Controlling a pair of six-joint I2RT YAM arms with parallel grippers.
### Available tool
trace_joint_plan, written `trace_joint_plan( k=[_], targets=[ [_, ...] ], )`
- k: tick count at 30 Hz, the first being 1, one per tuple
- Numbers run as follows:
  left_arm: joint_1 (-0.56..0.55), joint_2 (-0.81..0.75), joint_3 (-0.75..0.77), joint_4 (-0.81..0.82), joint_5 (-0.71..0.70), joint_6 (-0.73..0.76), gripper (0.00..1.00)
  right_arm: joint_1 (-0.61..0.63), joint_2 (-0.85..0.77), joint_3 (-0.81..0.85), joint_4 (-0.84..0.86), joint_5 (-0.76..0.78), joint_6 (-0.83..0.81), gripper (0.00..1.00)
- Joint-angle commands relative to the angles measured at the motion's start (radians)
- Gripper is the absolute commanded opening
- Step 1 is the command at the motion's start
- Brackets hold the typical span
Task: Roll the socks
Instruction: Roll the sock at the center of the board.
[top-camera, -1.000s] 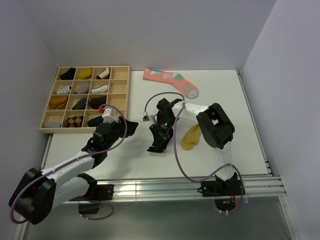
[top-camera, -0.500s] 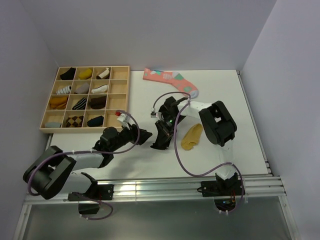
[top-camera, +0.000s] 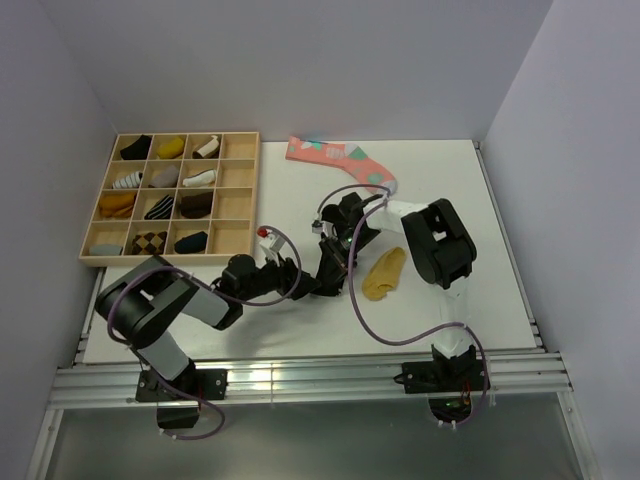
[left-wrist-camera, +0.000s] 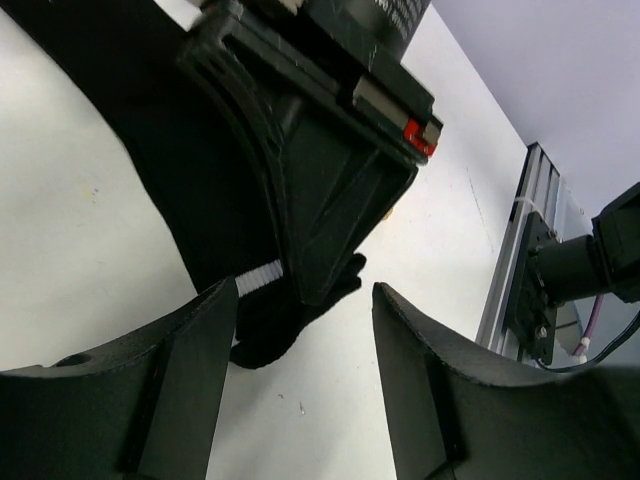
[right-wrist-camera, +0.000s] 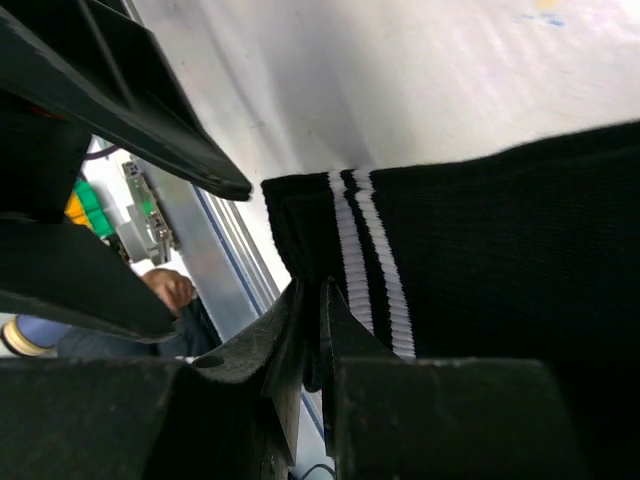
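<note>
The black crew sock (right-wrist-camera: 480, 230) with two white cuff stripes hangs from my right gripper (right-wrist-camera: 312, 335), whose jaws are shut on the cuff edge. In the top view the right gripper (top-camera: 329, 277) is at mid-table, and it and the arms mostly hide the sock. My left gripper (left-wrist-camera: 305, 390) is open and empty, just short of the sock's cuff (left-wrist-camera: 265, 330), and shows in the top view (top-camera: 309, 287) right beside the right gripper. The mustard-tan ankle sock (top-camera: 385, 272) lies flat on the table to the right of both grippers.
A long pink sock with teal and white patches (top-camera: 340, 160) lies at the back of the table. A wooden compartment tray (top-camera: 234, 190) holding rolled socks stands at the back left. The aluminium rail (top-camera: 300, 378) runs along the table's near edge.
My left arm has swung right and forward until its open gripper is at the black sock. The right gripper, still gripping the sock, has shifted slightly right.
</note>
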Motion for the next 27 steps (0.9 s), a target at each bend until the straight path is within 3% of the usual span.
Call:
trace_joint_plan(
  k=[1,8,27],
  targets=[
    [-0.013,0.056,0.031,0.138,0.043,-0.005,0.62,-0.03,0.026,-0.012,-0.003,-0.03,-0.005,0.0],
    [-0.015,0.142,0.071,0.165,0.041,-0.002,0.65,-0.047,0.034,-0.012,-0.049,-0.067,-0.048,0.0],
    [-0.015,0.288,0.14,0.179,0.123,0.0,0.6,-0.133,0.046,-0.035,-0.026,-0.081,-0.016,0.0]
  ],
)
